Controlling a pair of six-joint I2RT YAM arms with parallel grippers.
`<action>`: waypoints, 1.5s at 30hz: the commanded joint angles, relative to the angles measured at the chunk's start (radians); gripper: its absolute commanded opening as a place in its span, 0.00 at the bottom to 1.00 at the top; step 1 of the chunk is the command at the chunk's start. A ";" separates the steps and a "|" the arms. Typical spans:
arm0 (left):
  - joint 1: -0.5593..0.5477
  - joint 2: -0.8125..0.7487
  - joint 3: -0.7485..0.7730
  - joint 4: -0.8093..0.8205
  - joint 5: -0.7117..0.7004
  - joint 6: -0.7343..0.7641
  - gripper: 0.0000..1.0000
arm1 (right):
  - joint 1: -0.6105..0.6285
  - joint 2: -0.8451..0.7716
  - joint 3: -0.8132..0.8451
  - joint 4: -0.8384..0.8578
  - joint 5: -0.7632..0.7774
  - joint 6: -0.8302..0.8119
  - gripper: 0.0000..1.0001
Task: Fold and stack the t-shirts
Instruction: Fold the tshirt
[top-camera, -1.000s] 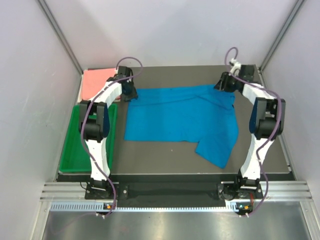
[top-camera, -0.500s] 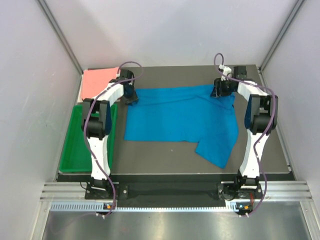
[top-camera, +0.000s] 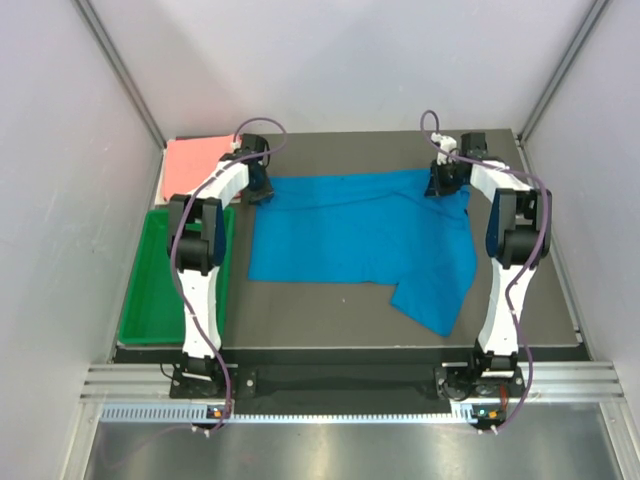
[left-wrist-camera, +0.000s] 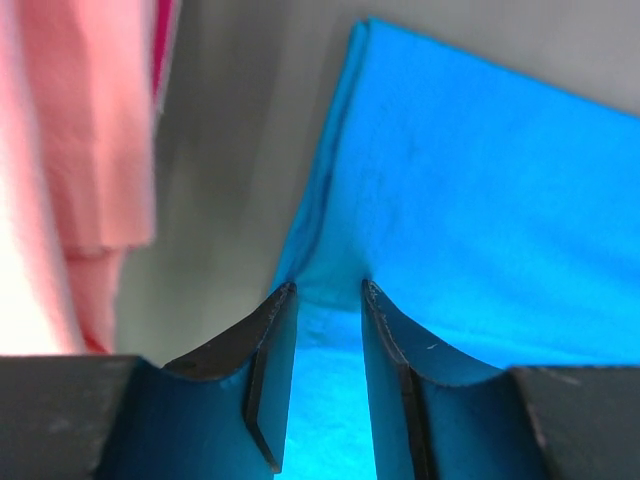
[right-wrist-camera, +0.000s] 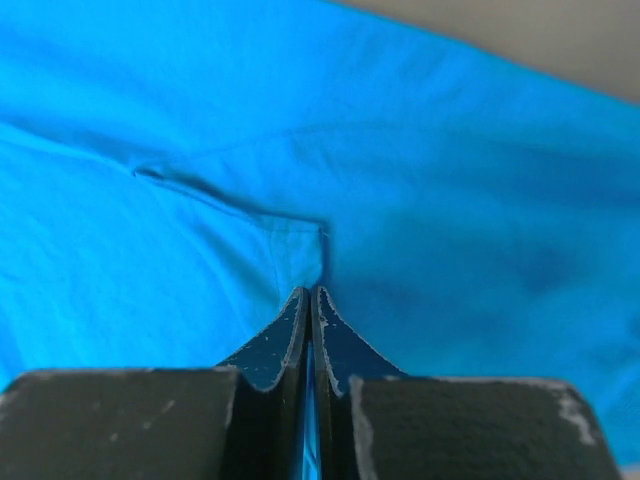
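Your left claw (left-wrist-camera: 328, 295) is narrowed to a small gap, and the blue t-shirt (left-wrist-camera: 480, 200) lies beneath that gap near the garment's far-left corner. The cloth lies flat under the tips, so it isn't gripped yet. Your right claw (right-wrist-camera: 311, 300) is pressed almost flat together with a thin layer of the same shirt between its tips, next to a seam at the far-right corner.

From above, the two claws sit on the shirt's far edge, one at each end. The rest of the shirt lies spread on the counter (top-camera: 330, 310). Its near edge is fairly straight, and one flap trails off towards the near right. The pink t-shirt (top-camera: 195, 162) lies already folded at the far-left corner of the counter, just left of your left claw and apart from the blue one. The green tray (top-camera: 140, 300) sits near-left and plays no part here.

I judge the step in hand to be a further fold of the blue shirt. Only the far-right corner is taken, and the far side has already been turned over onto the body.

The next move probably calls for closing the left claw on its corner, then raising both corners together and carrying them towards the near edge at the same height and pace, so the fold line runs straight across. Keep the cloth taut between the claws. Watch the left grip, which has yet to close and may slip or drag unevenly. The near-right flap will need tucking later.
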 joint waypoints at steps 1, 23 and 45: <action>0.013 0.047 0.054 -0.041 -0.099 0.022 0.38 | 0.055 -0.147 -0.021 0.021 0.140 -0.031 0.00; 0.033 0.096 0.101 -0.089 -0.122 0.020 0.38 | 0.285 -0.370 -0.367 -0.007 0.473 -0.051 0.00; 0.039 0.104 0.192 -0.146 -0.209 0.100 0.39 | 0.302 -0.490 -0.432 0.048 0.602 -0.053 0.00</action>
